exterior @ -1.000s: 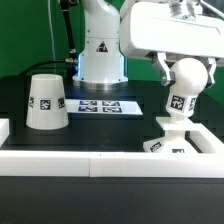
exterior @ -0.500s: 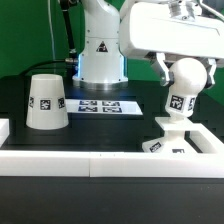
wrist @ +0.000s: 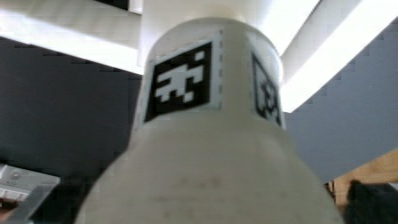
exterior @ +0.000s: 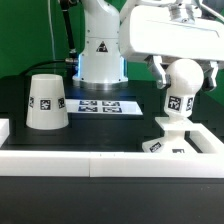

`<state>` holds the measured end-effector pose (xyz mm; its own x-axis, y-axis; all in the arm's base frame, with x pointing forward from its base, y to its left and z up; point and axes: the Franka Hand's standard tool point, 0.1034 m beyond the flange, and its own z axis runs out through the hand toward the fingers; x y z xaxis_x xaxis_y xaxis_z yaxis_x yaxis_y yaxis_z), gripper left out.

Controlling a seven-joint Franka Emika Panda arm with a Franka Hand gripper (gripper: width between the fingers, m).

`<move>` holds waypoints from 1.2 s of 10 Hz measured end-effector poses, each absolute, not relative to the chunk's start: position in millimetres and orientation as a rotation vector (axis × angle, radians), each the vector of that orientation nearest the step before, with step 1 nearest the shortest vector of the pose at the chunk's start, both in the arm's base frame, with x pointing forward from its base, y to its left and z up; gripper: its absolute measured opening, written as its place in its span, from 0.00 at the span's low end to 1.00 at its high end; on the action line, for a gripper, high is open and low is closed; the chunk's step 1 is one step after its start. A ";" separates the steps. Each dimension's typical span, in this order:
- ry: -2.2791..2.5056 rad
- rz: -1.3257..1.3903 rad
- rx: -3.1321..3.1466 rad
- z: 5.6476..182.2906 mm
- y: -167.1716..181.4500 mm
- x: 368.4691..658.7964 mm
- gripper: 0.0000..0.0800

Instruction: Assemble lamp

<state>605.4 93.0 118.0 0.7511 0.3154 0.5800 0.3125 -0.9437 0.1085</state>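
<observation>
Jaws of gripper point(exterior: 186, 76) straddle round white plastic bulb point(exterior: 184, 86); clamping indiscernible, bulb fills wrist view. Tapered white shade point(exterior: 45, 102) toward opposite worktop point(exterior: 110, 126) edge.

The round white plastic bulb on a stem point(exterior: 186, 88) is showing a smooth, faintly glossy skin, and its black-and-white square tag point(wrist: 183, 82) is looking flat and matt. The tapered white plastic cup-shaped shade point(exterior: 46, 102) and the flat square white plastic base point(exterior: 178, 146) are looking smooth and satin. The black table top point(exterior: 120, 126) is appearing matt, the thin white marker board point(exterior: 110, 105) is looking dull and papery, and the white robot pedestal point(exterior: 102, 50) is gleaming.
</observation>
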 end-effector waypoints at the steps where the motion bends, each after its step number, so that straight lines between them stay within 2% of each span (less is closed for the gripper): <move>1: 0.526 0.973 2.935 117.9 92.5 605.3 0.87; 2: 0.526 0.962 2.936 120.6 90.1 603.5 0.87; 6: 0.535 0.983 2.924 153.3 88.6 601.5 0.87; 9: 0.542 0.953 2.934 146.2 86.1 600.5 0.87; 10: 0.518 0.933 2.941 137.1 76.3 599.8 0.87; 11: 0.523 0.830 2.998 130.3 80.2 597.1 0.87; 12: 0.539 0.702 3.060 130.9 89.1 597.3 0.87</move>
